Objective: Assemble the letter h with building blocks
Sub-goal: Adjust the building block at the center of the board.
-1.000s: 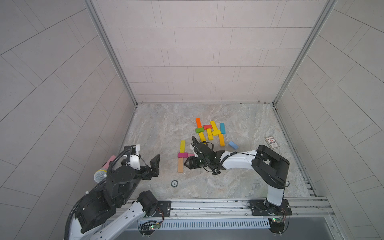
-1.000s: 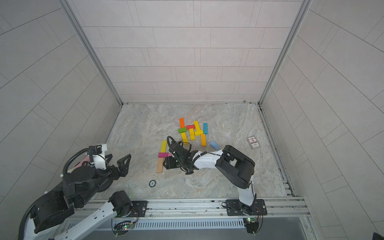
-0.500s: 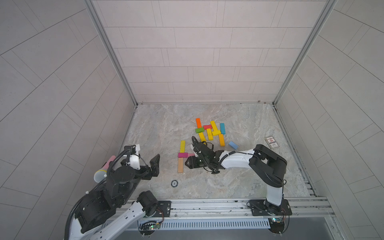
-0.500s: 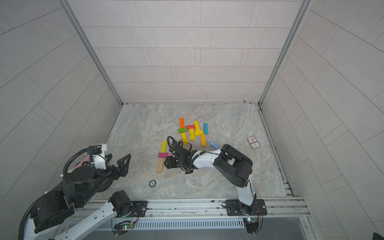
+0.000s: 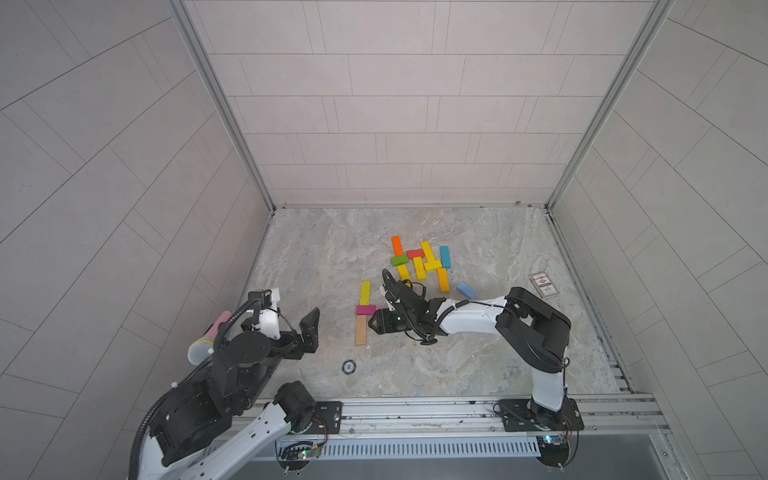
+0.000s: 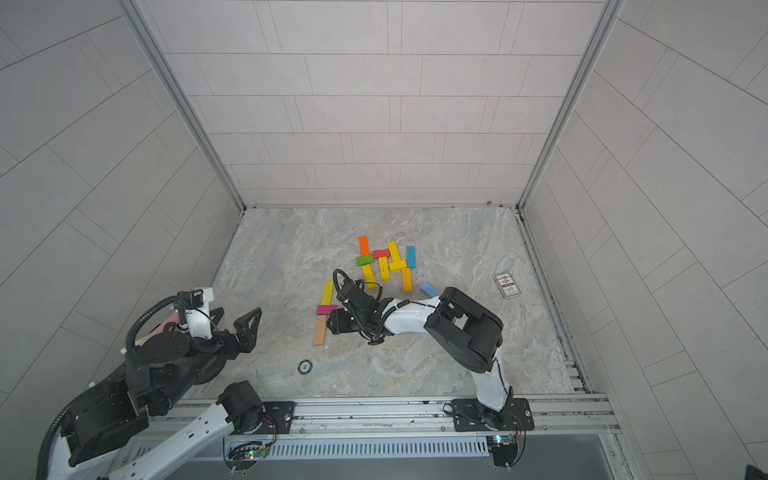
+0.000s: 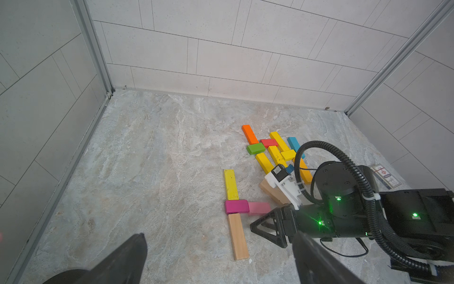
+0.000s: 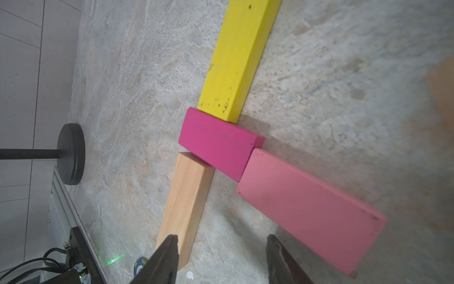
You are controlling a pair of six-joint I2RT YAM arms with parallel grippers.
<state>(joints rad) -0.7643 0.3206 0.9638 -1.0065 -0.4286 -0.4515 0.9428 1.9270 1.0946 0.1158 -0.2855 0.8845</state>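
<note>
Nearest the camera, the left gripper [image 7: 219, 246] hangs over the front left of the surface [image 5: 415, 374]. Its jaws are spread wide and empty, just as they were a second ago. A little farther in, a small black disc [image 5: 349, 366] lies alone.

Then comes the letter in progress. A plain wood bar [image 5: 360, 330], a magenta block [image 5: 365, 309] and a yellow bar [image 5: 365, 292] lie touching in one line as the stem, with the magenta block set crosswise. A pink block [image 8: 309, 211] lies flat with one end against the magenta block's end, pointing away from the stem at a slight skew.

The right gripper [image 8: 221, 238] hovers low at the pink block, its jaws part spread and pinching nothing. One fingertip is over the wood bar's end and the other is just beside the pink block's long edge; I cannot tell if it touches.

Over the last second almost nothing has shifted. The jaws keep the same gap and only the right arm's elbow has crept slightly toward the stem. I read this as the pink block having been set down and released, so the crossbar is placed and the short leg remains.

A second plain wood block [image 7: 272, 194], half hidden under the right wrist, lies closest for that. Farther back the spare building blocks [image 5: 419, 266] lie clustered, and a white card [image 5: 544, 284] sits near the right wall.
</note>
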